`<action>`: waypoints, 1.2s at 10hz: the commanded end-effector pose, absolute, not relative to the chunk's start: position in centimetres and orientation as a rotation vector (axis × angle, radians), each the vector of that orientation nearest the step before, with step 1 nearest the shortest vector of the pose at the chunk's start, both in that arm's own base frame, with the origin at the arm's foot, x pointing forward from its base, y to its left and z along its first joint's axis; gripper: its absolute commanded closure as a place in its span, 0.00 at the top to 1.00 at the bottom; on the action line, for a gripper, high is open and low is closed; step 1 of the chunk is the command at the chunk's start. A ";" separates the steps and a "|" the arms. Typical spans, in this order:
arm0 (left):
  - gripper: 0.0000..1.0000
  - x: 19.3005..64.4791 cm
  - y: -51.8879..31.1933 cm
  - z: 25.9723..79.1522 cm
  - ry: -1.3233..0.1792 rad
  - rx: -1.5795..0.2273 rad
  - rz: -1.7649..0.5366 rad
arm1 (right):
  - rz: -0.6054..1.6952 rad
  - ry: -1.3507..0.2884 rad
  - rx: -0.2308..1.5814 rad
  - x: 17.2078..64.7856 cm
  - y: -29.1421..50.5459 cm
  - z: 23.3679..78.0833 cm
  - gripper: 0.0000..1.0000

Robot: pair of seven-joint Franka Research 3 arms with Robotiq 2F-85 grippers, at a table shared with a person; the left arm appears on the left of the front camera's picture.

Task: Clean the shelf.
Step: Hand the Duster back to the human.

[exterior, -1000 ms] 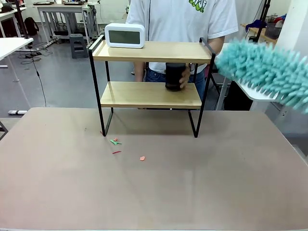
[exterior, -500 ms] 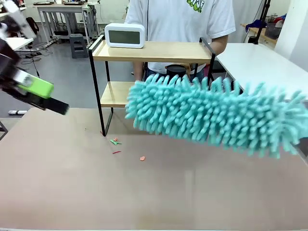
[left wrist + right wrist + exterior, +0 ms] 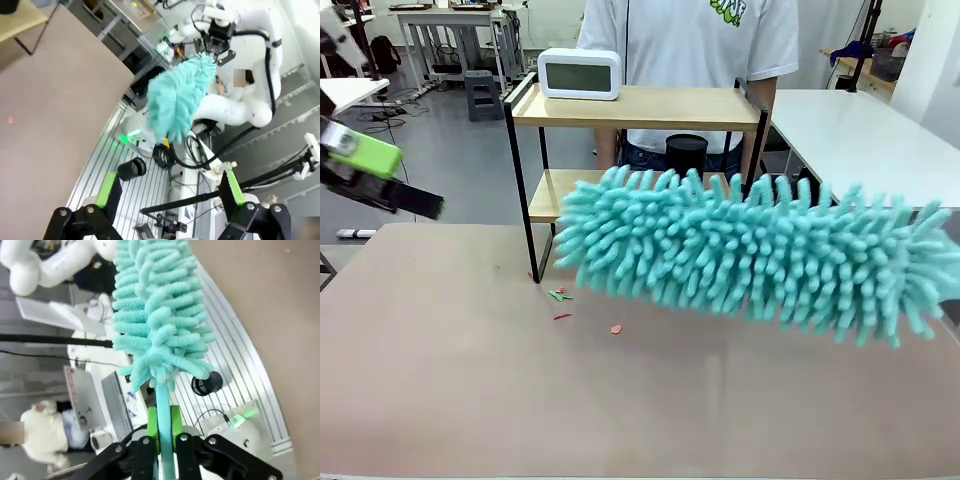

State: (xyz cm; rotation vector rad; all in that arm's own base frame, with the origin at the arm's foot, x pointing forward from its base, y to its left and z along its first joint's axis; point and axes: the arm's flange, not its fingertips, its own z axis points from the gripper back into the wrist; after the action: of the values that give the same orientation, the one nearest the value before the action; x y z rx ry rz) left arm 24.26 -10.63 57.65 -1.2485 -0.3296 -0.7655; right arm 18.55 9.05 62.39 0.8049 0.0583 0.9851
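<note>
- While the shelf (image 3: 630, 150) stood at the counter's (image 3: 620, 400) far edge, the duster (image 3: 750, 255), long axis crosswise, hung just before its lower board.
- Right gripper (image 3: 162, 432) clamped the duster's handle; left gripper (image 3: 380, 175) stood wide, well left of the shelf.

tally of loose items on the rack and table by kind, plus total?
White rectangular digital clock, top board of the shelf: 1
Black cylindrical container, lower board: 1
Small red and green scraps on the grey table: about 4, too small to be sure
Total: about 6
</note>
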 end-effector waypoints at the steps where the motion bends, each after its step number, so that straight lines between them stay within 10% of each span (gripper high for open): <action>1: 1.00 27.0 -14.6 57.8 -0.265 -1.216 -0.882 | 1.126 0.193 0.805 22.9 11.0 64.3 0.12; 12: 1.00 27.4 -27.6 55.3 0.109 -1.158 -1.240 | 1.229 0.412 0.796 29.6 18.1 63.3 0.12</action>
State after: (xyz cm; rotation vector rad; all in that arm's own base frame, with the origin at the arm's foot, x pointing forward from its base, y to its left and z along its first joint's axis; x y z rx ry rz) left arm 27.38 -28.21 55.04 -1.1471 0.1034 -1.1954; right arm 29.30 18.57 63.13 0.7878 0.4080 1.2094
